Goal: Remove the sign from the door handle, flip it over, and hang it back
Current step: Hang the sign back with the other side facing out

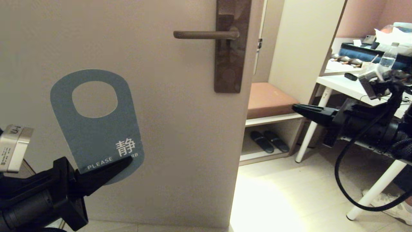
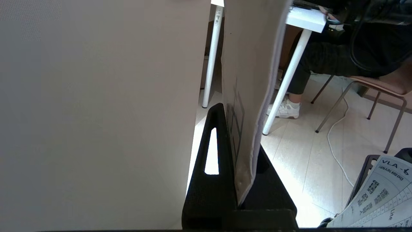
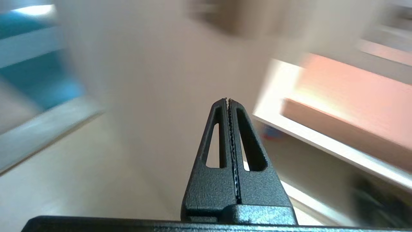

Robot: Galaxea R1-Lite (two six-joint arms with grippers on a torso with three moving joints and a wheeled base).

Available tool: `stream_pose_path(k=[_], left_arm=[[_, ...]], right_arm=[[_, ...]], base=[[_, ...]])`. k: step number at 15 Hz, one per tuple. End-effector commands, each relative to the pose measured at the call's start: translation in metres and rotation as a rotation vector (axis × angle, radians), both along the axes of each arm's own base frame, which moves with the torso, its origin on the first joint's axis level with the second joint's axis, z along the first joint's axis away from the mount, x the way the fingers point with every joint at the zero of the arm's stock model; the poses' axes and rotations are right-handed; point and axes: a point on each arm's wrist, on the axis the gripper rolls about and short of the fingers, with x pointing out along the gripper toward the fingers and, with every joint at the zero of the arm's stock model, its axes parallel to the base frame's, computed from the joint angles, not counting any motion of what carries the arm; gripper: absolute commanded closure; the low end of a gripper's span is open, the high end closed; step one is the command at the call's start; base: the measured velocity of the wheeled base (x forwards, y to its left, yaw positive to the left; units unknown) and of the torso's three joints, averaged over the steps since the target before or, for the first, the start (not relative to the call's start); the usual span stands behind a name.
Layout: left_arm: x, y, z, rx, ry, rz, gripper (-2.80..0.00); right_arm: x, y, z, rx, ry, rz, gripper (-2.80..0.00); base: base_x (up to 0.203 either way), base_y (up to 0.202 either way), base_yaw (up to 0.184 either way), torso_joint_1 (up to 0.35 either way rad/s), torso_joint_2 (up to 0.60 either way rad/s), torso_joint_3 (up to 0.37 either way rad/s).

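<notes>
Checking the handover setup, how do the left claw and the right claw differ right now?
The left claw is shut on the sign, low before the door; the right claw is shut on nothing, out past the door's edge. The left claw points up-right, the right claw points left. Both are black, and neither touches the door handle.

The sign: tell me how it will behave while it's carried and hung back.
The sign is probably fairly stiff: pinched only at its bottom edge by the left claw, it stands up unbent. Likely light, being a thin card. The narrow band above its hole may bend if snagged.
</notes>
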Motion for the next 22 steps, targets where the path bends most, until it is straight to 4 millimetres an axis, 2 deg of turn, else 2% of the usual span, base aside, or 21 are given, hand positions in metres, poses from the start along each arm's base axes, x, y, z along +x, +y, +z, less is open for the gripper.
stream_pose_path(k=[1, 4, 7, 9, 13, 16, 18, 22], left_arm=[[0.001, -0.001, 0.0, -0.001, -0.001, -0.003, 0.0], [0.002, -0.001, -0.001, -0.001, 0.009, -0.002, 0.0], [0.003, 0.0, -0.001, 0.0, 0.01, 0.003, 0.0], [0.002, 0.0, -0.001, -0.001, 0.009, 0.003, 0.0], [0.002, 0.0, -0.003, 0.001, 0.017, 0.002, 0.0], [0.005, -0.001, -0.007, 0.01, 0.039, 0.0, 0.0], [0.006, -0.001, -0.006, 0.011, 0.037, 0.0, 0.0], [0.006, -0.001, -0.006, 0.01, 0.036, 0.0, 0.0]], right_arm=[[-0.023, -0.035, -0.007, -0.002, 0.005, -0.141, 0.0], [-0.072, -0.055, -0.04, -0.011, 0.085, -0.239, 0.0], [-0.123, -0.057, -0.073, -0.012, 0.132, -0.264, 0.0], [-0.149, -0.058, -0.089, -0.012, 0.158, -0.284, 0.0], [-0.183, -0.058, -0.107, -0.023, 0.228, -0.359, 0.0], [-0.208, -0.06, -0.123, -0.051, 0.276, -0.498, 0.0], [-0.213, -0.063, -0.129, -0.083, 0.304, -0.659, 0.0], [-0.23, -0.064, -0.142, -0.075, 0.338, -0.745, 0.0]], base=[[0.0, 0.0, 0.0, 0.0, 0.0, 0.0], [0.0, 0.0, 0.0, 0.0, 0.0, 0.0], [0.0, 0.0, 0.0, 0.0, 0.0, 0.0], [0.0, 0.0, 0.0, 0.0, 0.0, 0.0], [0.0, 0.0, 0.0, 0.0, 0.0, 0.0], [0.0, 0.0, 0.0, 0.0, 0.0, 0.0], [0.0, 0.0, 0.0, 0.0, 0.0, 0.0], [0.0, 0.0, 0.0, 0.0, 0.0, 0.0]])
